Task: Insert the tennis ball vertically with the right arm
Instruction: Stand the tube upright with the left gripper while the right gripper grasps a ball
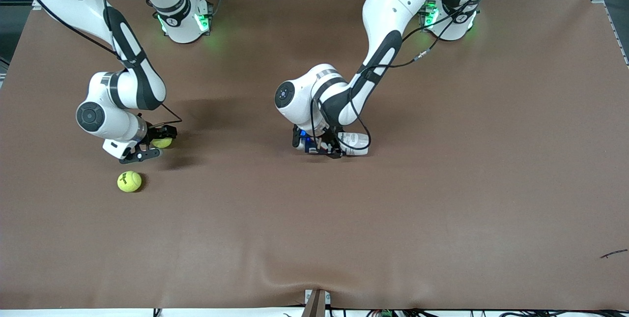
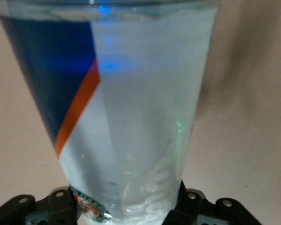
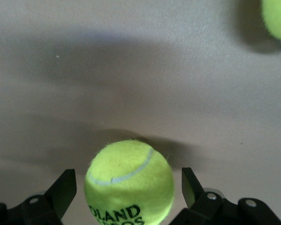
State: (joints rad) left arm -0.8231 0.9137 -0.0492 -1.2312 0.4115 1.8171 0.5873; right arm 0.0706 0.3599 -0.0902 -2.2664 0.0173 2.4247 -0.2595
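Two tennis balls listed: one (image 3: 129, 180) straddled, ungripped, by wide-open right gripper (image 3: 129, 187) fingers, liable to roll away if nudged; can (image 2: 131, 112) clasped by left gripper (image 2: 126, 206).

A brown table (image 1: 442, 209) carries three things. A clear plastic ball can (image 1: 355, 143) lies on its side near the middle. Toward the right arm's end from the can rest two yellow tennis balls: one (image 1: 162, 142) about level with it, the other (image 1: 129, 181) nearer the front camera.
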